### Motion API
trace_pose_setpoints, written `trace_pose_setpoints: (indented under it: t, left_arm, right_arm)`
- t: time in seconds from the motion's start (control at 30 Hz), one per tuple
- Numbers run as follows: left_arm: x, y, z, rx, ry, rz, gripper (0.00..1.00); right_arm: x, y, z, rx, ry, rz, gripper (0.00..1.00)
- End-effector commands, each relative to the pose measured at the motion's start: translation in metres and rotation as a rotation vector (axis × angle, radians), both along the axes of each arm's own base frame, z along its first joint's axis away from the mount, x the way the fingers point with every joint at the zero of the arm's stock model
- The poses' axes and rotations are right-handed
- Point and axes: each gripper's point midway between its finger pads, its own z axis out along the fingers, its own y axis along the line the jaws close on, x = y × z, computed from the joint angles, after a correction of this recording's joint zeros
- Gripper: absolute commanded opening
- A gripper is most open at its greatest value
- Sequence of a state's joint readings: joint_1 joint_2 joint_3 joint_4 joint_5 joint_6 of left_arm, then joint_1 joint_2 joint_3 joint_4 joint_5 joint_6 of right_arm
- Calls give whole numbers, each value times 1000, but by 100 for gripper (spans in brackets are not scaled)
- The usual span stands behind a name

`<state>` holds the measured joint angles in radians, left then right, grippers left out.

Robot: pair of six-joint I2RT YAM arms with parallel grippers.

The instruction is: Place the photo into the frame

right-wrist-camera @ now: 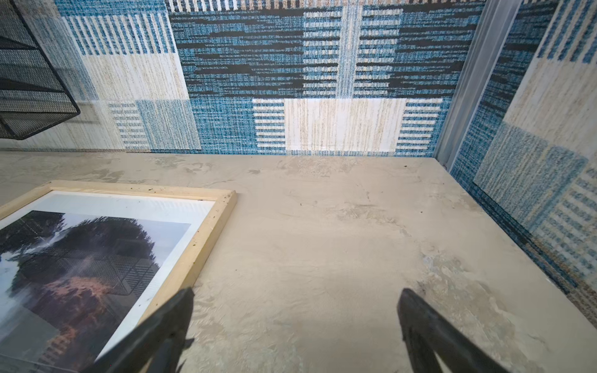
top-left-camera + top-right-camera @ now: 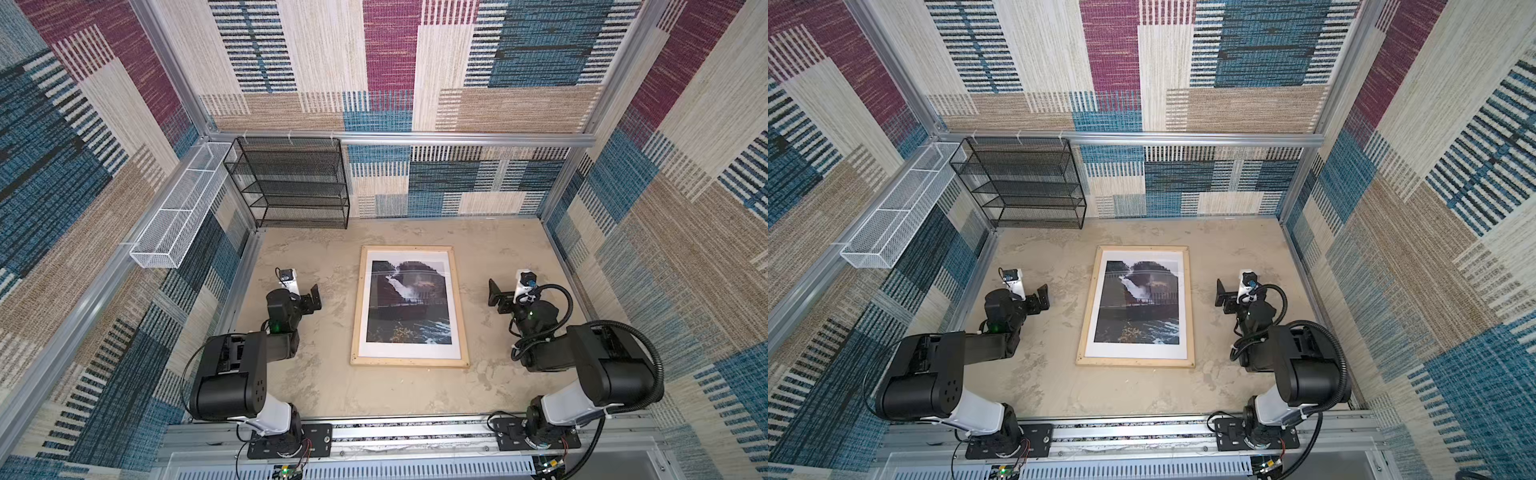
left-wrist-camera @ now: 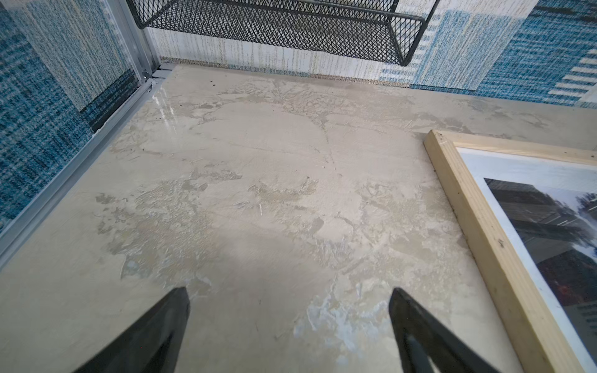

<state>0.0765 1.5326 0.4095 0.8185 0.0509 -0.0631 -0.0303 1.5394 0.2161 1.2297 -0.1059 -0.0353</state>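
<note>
The frame (image 2: 358, 307) was laid flat in the middle of the desk (image 2: 415, 390), long axis from near edge to far edge, with the photo (image 2: 409, 303) seen inside it. It was flanked by the left gripper (image 2: 314, 297) and right gripper (image 2: 496, 296), both spread wide and empty, neither judged nearer.

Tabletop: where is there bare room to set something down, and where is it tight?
Bare: the strip between the frame and the back wall, right of the black mesh shelf; the band between the frame and the near rail. Tighter: either side of the frame, where the left gripper and right gripper hang open.
</note>
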Motion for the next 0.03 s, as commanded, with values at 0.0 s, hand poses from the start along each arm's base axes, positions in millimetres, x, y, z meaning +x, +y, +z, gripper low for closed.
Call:
trace_pose_setpoints:
  t: [0.0]
  left_arm:
    - [2,2,4,26,-18,3,99]
  right_arm:
    - [0,3,13,-3,-49,17,100]
